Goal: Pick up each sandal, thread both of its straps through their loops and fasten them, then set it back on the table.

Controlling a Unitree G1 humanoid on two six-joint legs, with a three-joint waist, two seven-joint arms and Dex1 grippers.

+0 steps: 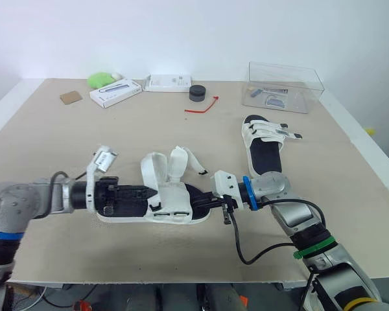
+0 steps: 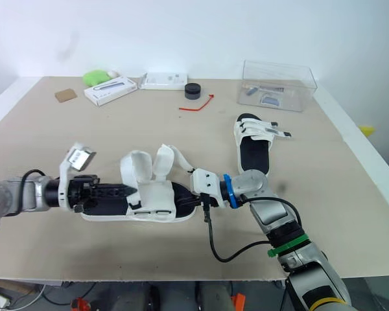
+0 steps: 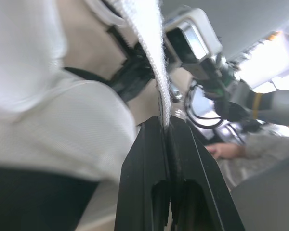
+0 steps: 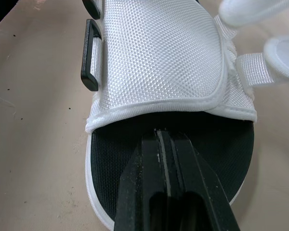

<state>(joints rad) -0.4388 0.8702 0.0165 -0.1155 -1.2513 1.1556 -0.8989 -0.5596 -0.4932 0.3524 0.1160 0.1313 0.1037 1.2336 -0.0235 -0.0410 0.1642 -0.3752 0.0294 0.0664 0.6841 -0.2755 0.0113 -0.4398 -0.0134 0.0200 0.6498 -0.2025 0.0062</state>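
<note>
Webbing of one white strap (image 3: 149,48) runs down between the fingers of the left gripper (image 3: 164,126), which are clenched on it. The pinch sits near the strap's free end, well away from where it leaves the upper, probably so the free end can be steered rather than left to flop. Which of the two straps this is, I cannot tell.

Just ahead of those fingertips, and between the two grippers, lies the sandal (image 1: 175,197), flat on the table (image 1: 65,149), with both straps standing up loose above its white mesh upper. It is not lifted. The black loops (image 4: 90,67) run along the side of the upper nearest the robot, and nothing passes through them yet, so I judge the threading has barely begun.

At the far end of the sandal from the left gripper, the right gripper (image 4: 164,137) is closed on the toe end, its fingers lying over the black footbed with a thin pale edge caught between them. That hold looks meant to brace the sandal so that a pull on the strap does not drag it across the table. Each arm thus has its own job: one anchors, one feeds.

Beyond the right gripper, well apart from both, the second sandal (image 1: 262,146) rests on the table with its straps laid across its upper. Whether they are fully fastened is not clear.
</note>
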